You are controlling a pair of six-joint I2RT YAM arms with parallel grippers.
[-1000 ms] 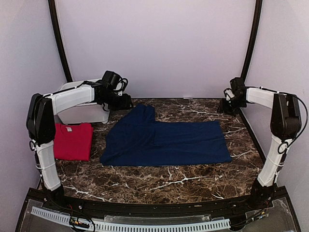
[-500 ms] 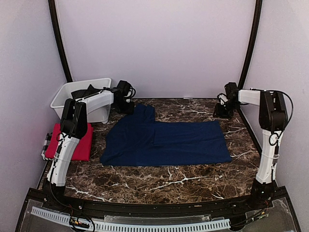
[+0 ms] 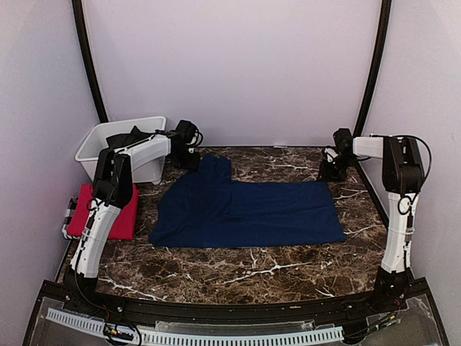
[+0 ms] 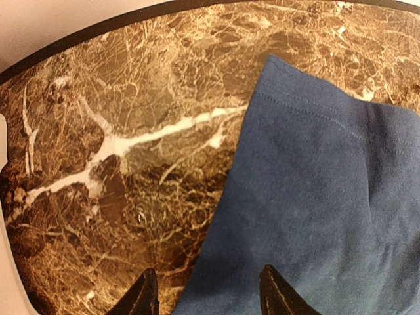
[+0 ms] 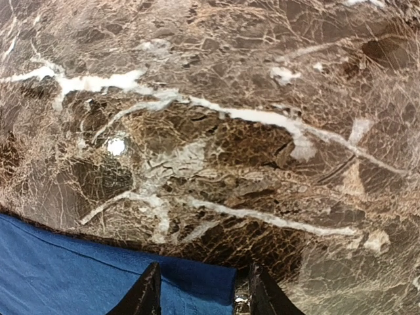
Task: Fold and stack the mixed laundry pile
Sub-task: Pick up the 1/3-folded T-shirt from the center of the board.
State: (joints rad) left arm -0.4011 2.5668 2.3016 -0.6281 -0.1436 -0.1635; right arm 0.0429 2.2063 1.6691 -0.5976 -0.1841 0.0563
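I'm folding the navy blue T-shirt (image 3: 248, 209), which is lying flat mid-table; the red T-shirt (image 3: 108, 209) is sitting folded at the left edge. My left gripper (image 4: 209, 296) and right gripper (image 5: 200, 290) are hovering open over its far corners, gripping nothing. Next, I reckon, both are needing to drop, pinch the corners and drag them toward me.

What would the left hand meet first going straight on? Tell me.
Probably the navy T-shirt: its edge lies between the open fingers of the left hand, marble table beneath. Depth unclear.
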